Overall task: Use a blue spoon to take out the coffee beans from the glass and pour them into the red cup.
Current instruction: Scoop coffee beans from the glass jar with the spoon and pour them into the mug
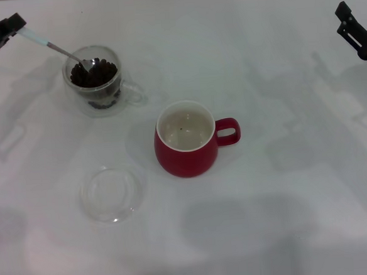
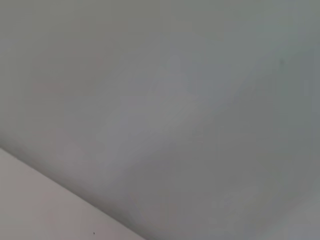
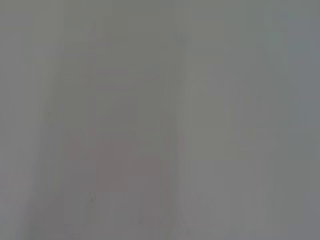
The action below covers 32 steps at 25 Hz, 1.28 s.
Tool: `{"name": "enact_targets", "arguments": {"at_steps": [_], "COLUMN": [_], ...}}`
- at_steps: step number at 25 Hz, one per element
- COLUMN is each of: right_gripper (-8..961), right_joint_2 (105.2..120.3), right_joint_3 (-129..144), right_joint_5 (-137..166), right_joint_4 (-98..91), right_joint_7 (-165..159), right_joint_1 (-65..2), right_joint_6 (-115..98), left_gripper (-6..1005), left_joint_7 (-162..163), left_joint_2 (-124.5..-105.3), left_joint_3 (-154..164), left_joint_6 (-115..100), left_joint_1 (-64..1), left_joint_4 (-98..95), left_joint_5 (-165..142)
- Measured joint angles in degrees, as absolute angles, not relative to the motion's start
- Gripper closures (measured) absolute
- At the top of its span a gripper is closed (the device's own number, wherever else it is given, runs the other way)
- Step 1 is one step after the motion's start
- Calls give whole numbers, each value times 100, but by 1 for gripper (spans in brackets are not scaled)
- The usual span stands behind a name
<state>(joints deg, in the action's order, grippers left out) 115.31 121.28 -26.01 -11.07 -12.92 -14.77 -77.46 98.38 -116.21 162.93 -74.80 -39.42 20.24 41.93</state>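
Note:
In the head view my left gripper point(image 1: 13, 28) is at the far left, shut on the pale blue handle of the blue spoon point(image 1: 54, 48). The spoon slants down into the glass point(image 1: 97, 80), its silver bowl resting on the coffee beans point(image 1: 94, 73) that fill the glass. The red cup point(image 1: 185, 139) stands in the middle, handle to the right, white inside with one small dark speck. My right gripper point(image 1: 356, 32) is parked at the far right, away from everything. Both wrist views show only blank white surface.
A flat round clear glass saucer point(image 1: 112, 194) lies on the white table point(image 1: 290, 218), in front of the glass and left of the red cup.

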Motion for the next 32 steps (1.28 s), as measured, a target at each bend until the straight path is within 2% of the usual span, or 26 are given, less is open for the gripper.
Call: {"name": "enact_targets", "arguments": {"at_steps": [24,32], "right_gripper": [81,80], "right_joint_2": [11531,11530], "right_joint_3": [12129,12128], "right_joint_5": [-2601,-2601], "right_joint_4": [-1143,-1156], "right_joint_7": [-1292,-1292], "right_joint_1": [-1532,-1557], "right_joint_6": [-7761,-7762], "left_gripper": [876,876], "left_joint_7": [10310,10385], "left_joint_2": [-11532,-11517], "left_joint_3": [16295,16303], "left_joint_6": [-8383,-9070], "left_joint_1": [-3371,-3489], "left_joint_4": [1740,1627], "left_joint_5": [4954,4605]}}
